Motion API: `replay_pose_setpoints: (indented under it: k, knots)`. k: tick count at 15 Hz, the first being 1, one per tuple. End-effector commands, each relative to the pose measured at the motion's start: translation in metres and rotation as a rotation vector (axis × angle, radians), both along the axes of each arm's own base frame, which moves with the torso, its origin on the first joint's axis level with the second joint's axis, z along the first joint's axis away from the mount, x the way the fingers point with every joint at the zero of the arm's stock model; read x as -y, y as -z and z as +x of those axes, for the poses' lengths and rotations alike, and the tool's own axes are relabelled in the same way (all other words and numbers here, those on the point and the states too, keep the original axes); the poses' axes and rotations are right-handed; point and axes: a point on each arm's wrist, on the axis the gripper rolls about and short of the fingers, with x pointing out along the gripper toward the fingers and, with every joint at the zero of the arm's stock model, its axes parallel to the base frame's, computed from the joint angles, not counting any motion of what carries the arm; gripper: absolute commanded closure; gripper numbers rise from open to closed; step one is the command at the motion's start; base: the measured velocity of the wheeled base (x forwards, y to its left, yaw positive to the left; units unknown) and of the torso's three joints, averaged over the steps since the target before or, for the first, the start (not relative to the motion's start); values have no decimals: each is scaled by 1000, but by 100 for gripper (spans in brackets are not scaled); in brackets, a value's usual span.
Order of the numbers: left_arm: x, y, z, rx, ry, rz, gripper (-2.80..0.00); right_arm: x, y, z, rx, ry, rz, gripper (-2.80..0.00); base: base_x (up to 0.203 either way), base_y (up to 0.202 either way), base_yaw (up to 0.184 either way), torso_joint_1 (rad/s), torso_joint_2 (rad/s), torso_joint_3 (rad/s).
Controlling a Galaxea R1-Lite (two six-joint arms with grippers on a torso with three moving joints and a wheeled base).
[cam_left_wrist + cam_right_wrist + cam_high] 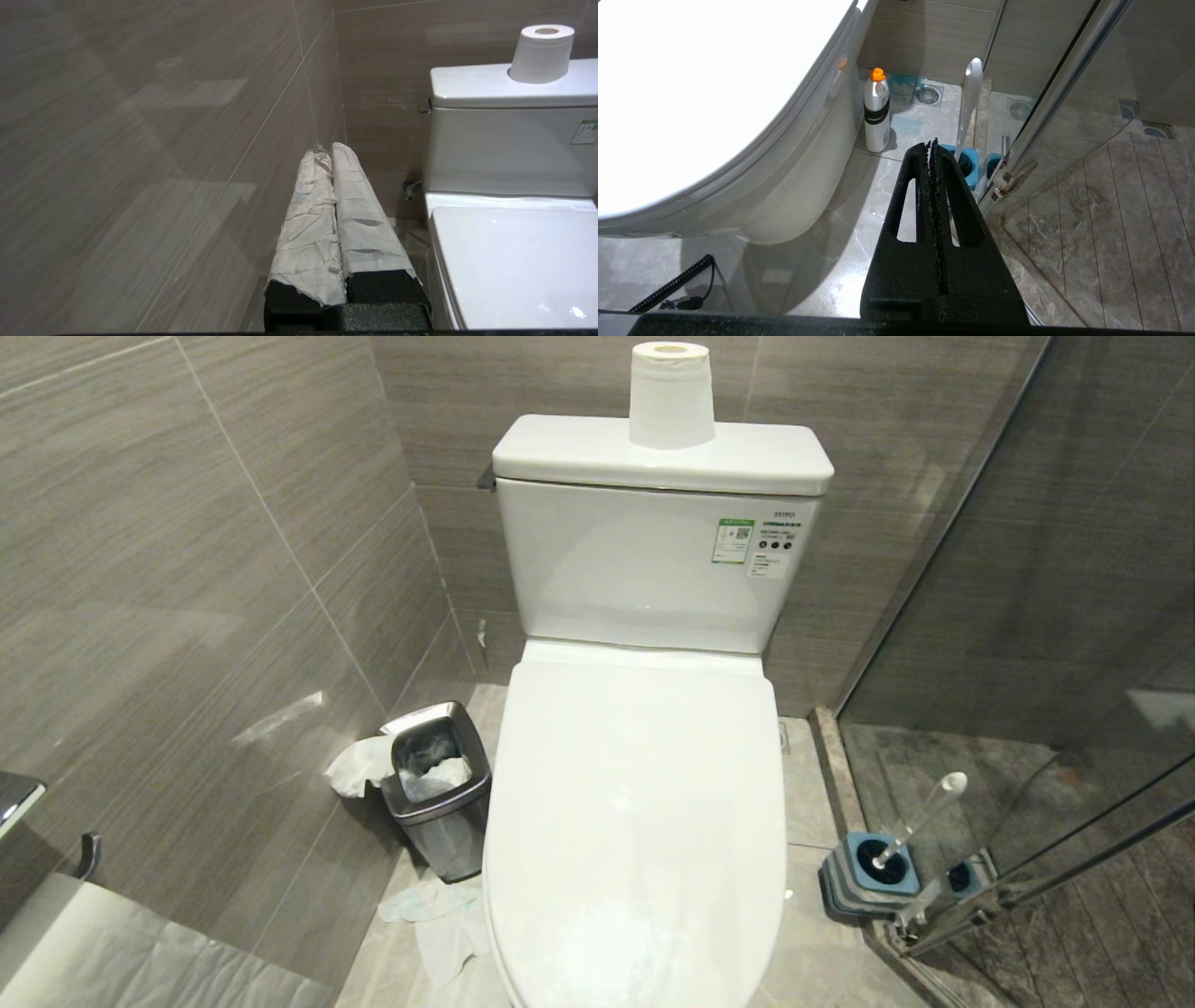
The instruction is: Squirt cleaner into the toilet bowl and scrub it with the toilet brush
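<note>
The white toilet's lid (635, 821) is down, so the toilet bowl is hidden beneath it. The toilet brush (920, 821) leans in its blue-and-grey holder (868, 877) on the floor to the right of the toilet, against the glass door. A white bottle with an orange cap (876, 116) stands by the toilet's base; this bottle is the cleaner. My left gripper (329, 148), its fingers wrapped in white tape, is shut and empty, left of the toilet and pointing at the wall corner. My right gripper (932, 143) is shut and empty, low on the toilet's right, just short of the brush holder (966, 161).
A small steel waste bin (439, 793) with tissue stands left of the toilet, with more tissue (439, 924) on the floor. A toilet roll (670, 392) sits on the cistern. A glass shower door (1074, 616) closes off the right. A black coiled cable (672, 284) lies near the base.
</note>
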Motion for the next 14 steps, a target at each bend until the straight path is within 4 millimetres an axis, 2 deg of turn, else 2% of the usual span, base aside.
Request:
replay_pose_setpoints:
  k: [1,6,13,14]
  knots:
    - [3,16,-11,-5,-28,1,0,0,0,0,0,-1,0,0,0,0,0,0,0,0]
    - [4,47,-17,-49,-34,0,0,0,0,0,0,-1,0,0,0,0,0,0,0,0]
    - [6,117,-38,-80,-58,9,0,0,0,0,0,-1,0,0,0,0,0,0,0,0]
    - [6,117,-36,-58,-68,4,0,0,0,0,0,-1,0,0,0,0,0,0,0,0]
